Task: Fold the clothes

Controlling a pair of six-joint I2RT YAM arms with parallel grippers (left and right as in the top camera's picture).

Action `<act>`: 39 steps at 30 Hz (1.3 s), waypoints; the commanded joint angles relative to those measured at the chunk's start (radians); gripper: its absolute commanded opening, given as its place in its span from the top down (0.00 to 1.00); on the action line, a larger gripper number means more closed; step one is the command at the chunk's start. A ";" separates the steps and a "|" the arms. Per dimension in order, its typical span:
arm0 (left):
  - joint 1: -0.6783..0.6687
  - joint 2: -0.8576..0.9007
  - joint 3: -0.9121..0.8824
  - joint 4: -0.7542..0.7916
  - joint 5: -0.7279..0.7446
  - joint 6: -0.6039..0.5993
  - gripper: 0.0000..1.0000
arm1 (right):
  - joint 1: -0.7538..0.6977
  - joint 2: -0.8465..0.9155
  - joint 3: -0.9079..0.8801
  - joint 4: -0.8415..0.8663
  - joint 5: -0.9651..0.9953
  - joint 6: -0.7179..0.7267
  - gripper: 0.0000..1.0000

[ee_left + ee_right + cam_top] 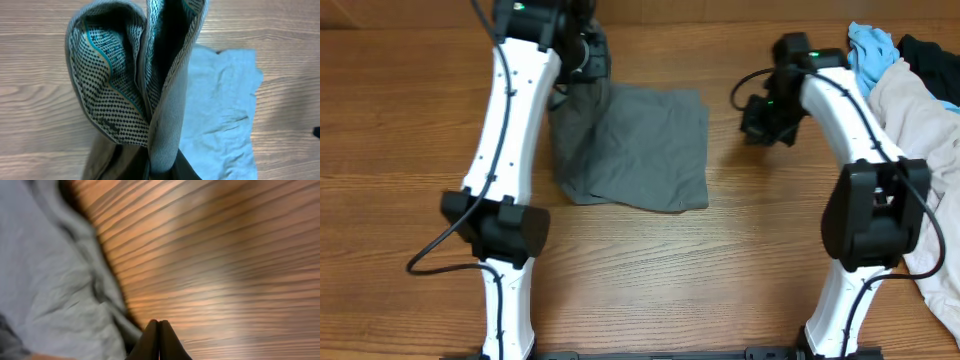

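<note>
My left fingers (588,60) are clamped on the shorts (640,145), holding their waistband (115,95) above the tabletop (720,260); my right fingers (152,342) are pressed together, empty.

Warm brown wooden table (720,270) with fine horizontal grain, under soft even light.

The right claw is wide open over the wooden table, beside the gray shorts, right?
No. The right claw is shut, fingers pressed together, as the right wrist view shows. It is over the wooden table, beside the gray shorts.
</note>
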 commanded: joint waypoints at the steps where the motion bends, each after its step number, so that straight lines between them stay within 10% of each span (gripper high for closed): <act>1: -0.043 0.036 -0.010 0.021 0.024 -0.042 0.89 | -0.037 -0.010 -0.001 -0.002 0.019 -0.042 0.96; 27: -0.233 0.156 -0.011 0.233 0.027 -0.165 0.83 | -0.079 -0.010 -0.153 0.096 0.042 -0.052 0.96; 32: -0.222 0.178 -0.010 0.229 -0.062 -0.155 0.96 | -0.079 -0.011 -0.148 0.092 0.029 -0.072 0.96; 39: -0.129 0.100 -0.008 0.227 0.022 -0.114 0.95 | -0.077 -0.050 -0.071 0.024 -0.444 -0.290 0.96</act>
